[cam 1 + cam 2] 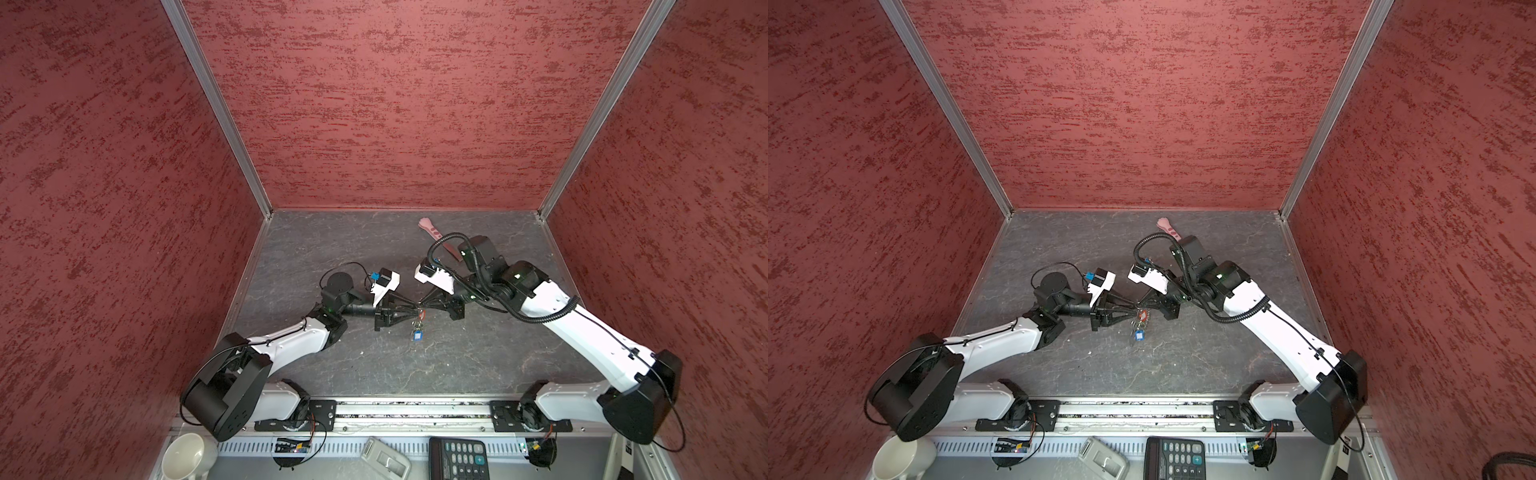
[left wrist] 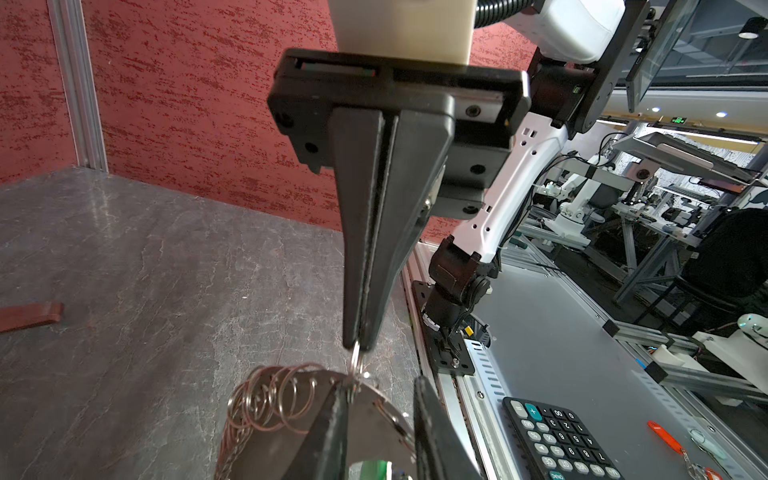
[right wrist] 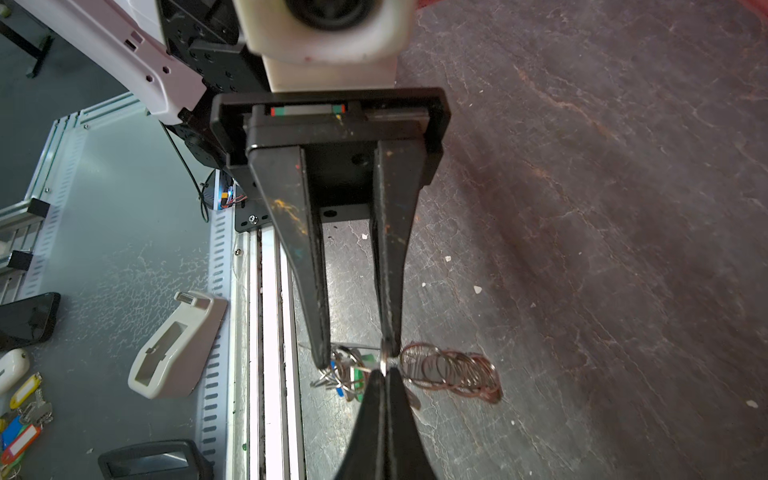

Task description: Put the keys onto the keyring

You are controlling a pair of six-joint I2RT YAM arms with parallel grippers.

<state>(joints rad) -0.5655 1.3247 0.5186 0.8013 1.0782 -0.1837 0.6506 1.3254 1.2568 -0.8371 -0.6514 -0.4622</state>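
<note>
Both arms meet nose to nose approx mid-table point(image 1: 316, 249), tips almost touching in both top views.

R gripper point(image 2: 358, 344): fingers pressed together, pinching a small silver ring of the keyring point(image 3: 449, 370) right at the tips.

L gripper point(image 3: 355, 355): fingers spread, clear gap btwn them, nothing clamped. One L fingertip point(image 3: 388, 332) sits against the pinched ring, the other is just beside the keys point(image 3: 345, 376).

Keyring: chain loops bunch on one side of the pinched ring, keys on the other. In the left wrist view the loops fan out beside the L fingers. A dark flat piece lies next to them; can't tell if it's the strap.

Keys: bunched tight at the ring.
- Blue tag point(image 1: 417, 335) is the part nearest the front edge in both top views.
- Red tag point(image 1: 1143, 316) sits right at the gripper tips.
- Green tag point(image 2: 370, 469) shows btwn the L fingers in the left wrist view.
- Metal parts are too tangled to count.
- Can't tell whether the bunch touches the table or hangs clear.

Pink tool point(image 1: 430, 227) lies near the back wall, handle end toward the wall. Its blade end is hidden under the R arm in the top right view. It's well apart from the keys.

Off the table, on the front shelf: calculator point(image 1: 459, 457), mug point(image 1: 183, 457), grey dispenser point(image 1: 384, 460), spare tags point(image 3: 23, 432).
</note>
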